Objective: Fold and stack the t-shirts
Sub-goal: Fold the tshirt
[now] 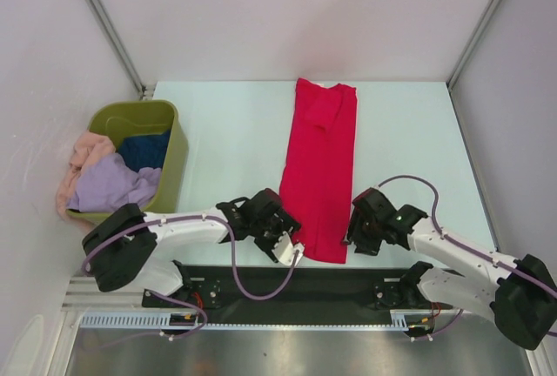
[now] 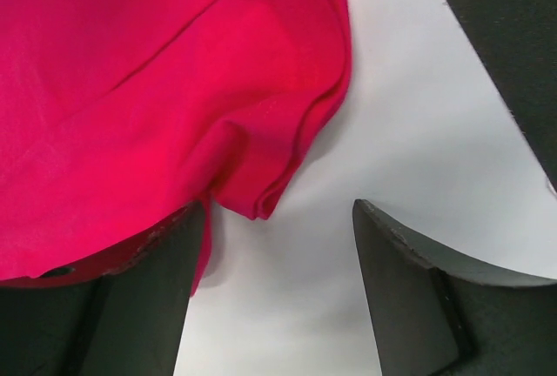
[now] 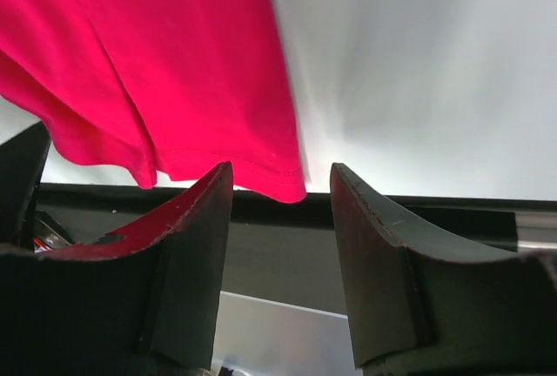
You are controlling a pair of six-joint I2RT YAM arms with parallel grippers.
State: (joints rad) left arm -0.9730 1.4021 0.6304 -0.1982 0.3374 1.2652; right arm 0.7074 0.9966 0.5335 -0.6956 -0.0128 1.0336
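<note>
The bright red short-sleeved cloth t-shirt (image 1: 318,176) lies folded into a long narrow strip down the middle of the pale table (image 1: 226,150). The left gripper (image 1: 291,251) sits at its near left corner, jaws wide apart, clamping nothing; a folded red edge lies beneath one dark finger (image 2: 148,298). The right gripper (image 1: 352,235) is at the near right corner, jaws parted too, the hem's corner just at the gap, ungripped. Off to the left, the olive-green plastic tub (image 1: 178,154) holds a lavender garment (image 1: 113,186), a peach-pink garment (image 1: 87,151) and a dark blue garment (image 1: 144,150).
</note>
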